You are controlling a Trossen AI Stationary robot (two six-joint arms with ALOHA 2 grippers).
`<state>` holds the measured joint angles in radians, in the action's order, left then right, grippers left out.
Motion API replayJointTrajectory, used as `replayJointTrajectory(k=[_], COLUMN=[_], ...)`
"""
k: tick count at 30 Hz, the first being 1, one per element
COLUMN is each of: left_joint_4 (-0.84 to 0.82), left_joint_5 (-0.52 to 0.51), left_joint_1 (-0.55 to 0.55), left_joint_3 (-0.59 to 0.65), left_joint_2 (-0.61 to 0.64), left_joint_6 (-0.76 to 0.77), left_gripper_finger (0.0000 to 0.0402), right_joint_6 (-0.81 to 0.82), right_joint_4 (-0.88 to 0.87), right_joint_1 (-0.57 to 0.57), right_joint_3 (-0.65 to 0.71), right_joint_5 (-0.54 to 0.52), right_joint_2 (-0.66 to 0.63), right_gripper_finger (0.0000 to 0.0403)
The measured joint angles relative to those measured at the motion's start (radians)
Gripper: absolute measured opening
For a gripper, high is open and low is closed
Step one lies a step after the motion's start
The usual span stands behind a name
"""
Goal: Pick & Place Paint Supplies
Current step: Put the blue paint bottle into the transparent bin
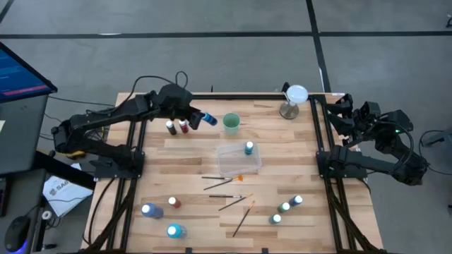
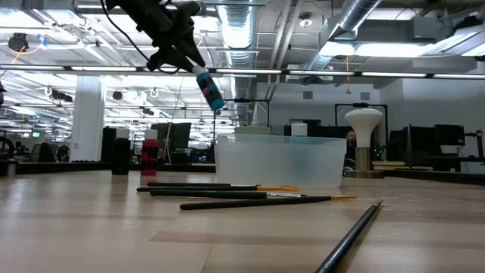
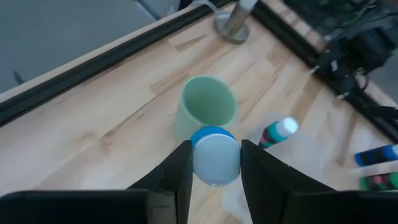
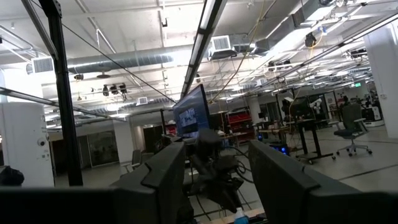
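My left gripper hovers above the table's far left part, shut on a blue paint bottle, beside the green cup. Two bottles stand under the arm. One bottle stands in the clear tray. Several thin brushes lie flat near the tray. More bottles stand near left and near right. My right gripper is open, parked off the table's right edge, pointing into the room. My left gripper pinches the blue bottle between its two fingers at its white-capped end. The fingers slant down from the table's left. The bottle is lifted clear and tilted, its blue body pointing down and away from the fingers toward the cup.
A white lamp-like stand sits at the far edge right of the green cup. Black frame rails run along both table sides. Bare wood lies between tray and right rail.
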<state>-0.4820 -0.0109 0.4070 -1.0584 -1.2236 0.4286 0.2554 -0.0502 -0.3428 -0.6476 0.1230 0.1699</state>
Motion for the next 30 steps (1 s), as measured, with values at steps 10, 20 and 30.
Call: replayJointTrajectory(k=[10,20,30], left_joint_4=[0.104,0.181,0.149], left_joint_5=[0.001,0.033,0.072], left_joint_1=[-0.057,-0.128,-0.280], left_joint_3=[0.000,-0.067,-0.290], left_joint_2=[0.000,-0.035,-0.234], left_joint_6=[0.022,0.026,-0.064], left_gripper_finger=[0.0105,0.0105,0.0105], right_joint_6=[0.000,0.000,0.000], right_joint_4=[0.000,0.000,0.000], right_joint_1=[0.000,0.000,0.000], right_joint_3=[0.000,0.000,0.000], right_joint_5=[0.000,0.000,0.000], right_joint_2=[0.000,0.000,0.000], right_gripper_finger=[0.0173,0.0172,0.0172])
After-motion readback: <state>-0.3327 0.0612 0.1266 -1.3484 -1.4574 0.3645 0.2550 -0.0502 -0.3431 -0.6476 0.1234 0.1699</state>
